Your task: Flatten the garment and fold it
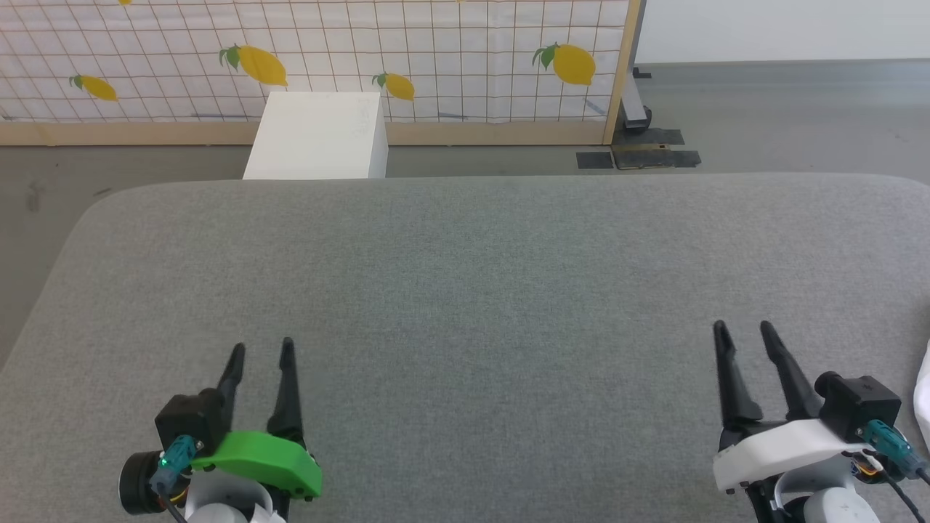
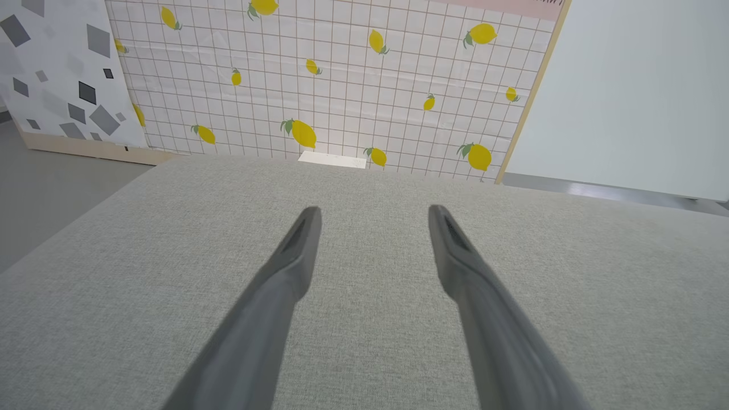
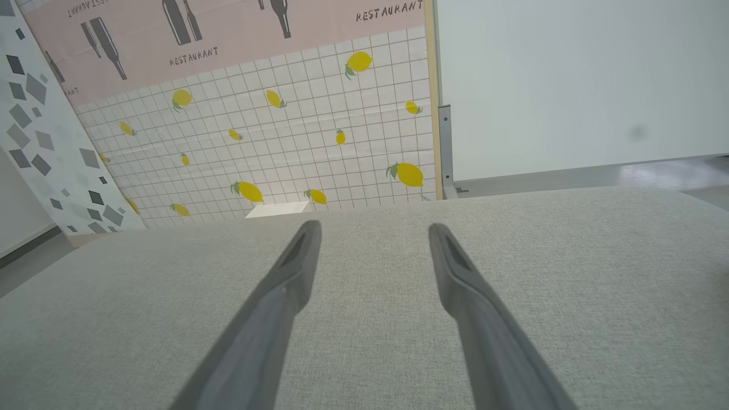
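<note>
My left gripper (image 1: 263,346) and right gripper (image 1: 742,325) hang wide open and empty over the grey table (image 1: 465,290), ready for the garment (image 1: 924,385), which I think is that white bit on my right.

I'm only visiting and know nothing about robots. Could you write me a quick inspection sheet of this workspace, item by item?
Surface: flat grey woven-fabric top with rounded corners, smooth and unwrinkled.
Job's things: sliver of white at the head view's right edge, too little to tell whether it is the shirt.
Clutter: rigid white box beyond the far edge.
End effectors: left end effector and right end effector, both open, holding nothing, over the near side.
Cables: teal plug on the left wrist and teal plug on the right wrist, each with a black lead.
Surroundings: lemon-print grid panel in a wooden frame, grey floor, black tape patches, white wall.
</note>
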Controlling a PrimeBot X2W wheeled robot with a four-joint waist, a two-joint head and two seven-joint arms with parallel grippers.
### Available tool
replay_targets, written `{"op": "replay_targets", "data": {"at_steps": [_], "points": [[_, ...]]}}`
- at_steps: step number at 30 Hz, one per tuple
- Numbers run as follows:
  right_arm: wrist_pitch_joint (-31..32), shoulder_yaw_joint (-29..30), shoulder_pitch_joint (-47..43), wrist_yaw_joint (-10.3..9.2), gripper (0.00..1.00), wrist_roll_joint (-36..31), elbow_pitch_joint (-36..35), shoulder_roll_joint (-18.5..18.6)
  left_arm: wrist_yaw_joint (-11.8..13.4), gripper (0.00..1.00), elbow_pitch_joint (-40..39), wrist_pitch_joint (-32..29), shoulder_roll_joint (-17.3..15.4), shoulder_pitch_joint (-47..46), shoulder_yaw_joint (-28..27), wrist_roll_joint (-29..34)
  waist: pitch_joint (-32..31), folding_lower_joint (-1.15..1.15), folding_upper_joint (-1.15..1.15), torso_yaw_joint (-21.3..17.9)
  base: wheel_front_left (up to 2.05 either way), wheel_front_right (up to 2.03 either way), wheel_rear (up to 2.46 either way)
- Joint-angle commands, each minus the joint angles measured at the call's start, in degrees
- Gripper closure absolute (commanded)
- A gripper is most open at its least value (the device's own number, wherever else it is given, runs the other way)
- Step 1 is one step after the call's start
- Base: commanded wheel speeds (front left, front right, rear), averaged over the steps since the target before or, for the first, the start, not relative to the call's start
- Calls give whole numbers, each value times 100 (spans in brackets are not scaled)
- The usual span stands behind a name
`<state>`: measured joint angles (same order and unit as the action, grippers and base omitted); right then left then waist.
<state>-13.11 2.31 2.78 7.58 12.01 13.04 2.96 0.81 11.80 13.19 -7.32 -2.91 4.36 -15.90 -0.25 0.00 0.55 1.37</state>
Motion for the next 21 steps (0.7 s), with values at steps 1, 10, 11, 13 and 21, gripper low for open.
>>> {"op": "replay_targets", "data": {"at_steps": [1, 10, 11, 13, 21], "points": [[2, 2, -1, 0, 100, -2, -4, 0, 0, 100, -2, -2, 5, 1, -1, 3, 0, 0, 0, 0, 0, 0, 0], [66, -10, -14, 0, 100, -61, -67, 0, -4, 100, -60, -67, 32, 15, -21, 80, 2, 0, -3, -8, 0, 0, 0], [78, -12, -16, -1, 100, -71, -78, 0, -5, 100, -70, -78, 36, 18, -25, 94, 2, 0, -4, -9, 0, 0, 0], [98, -15, -21, -1, 100, -90, -99, -1, -6, 100, -89, -99, 42, 22, -32, 119, 3, 0, -4, -11, 0, 0, 0], [181, -30, -38, -1, 100, -166, -181, -1, -11, 100, -163, -182, 70, 41, -59, 219, 4, 0, -8, -19, 0, 0, 0]]}}
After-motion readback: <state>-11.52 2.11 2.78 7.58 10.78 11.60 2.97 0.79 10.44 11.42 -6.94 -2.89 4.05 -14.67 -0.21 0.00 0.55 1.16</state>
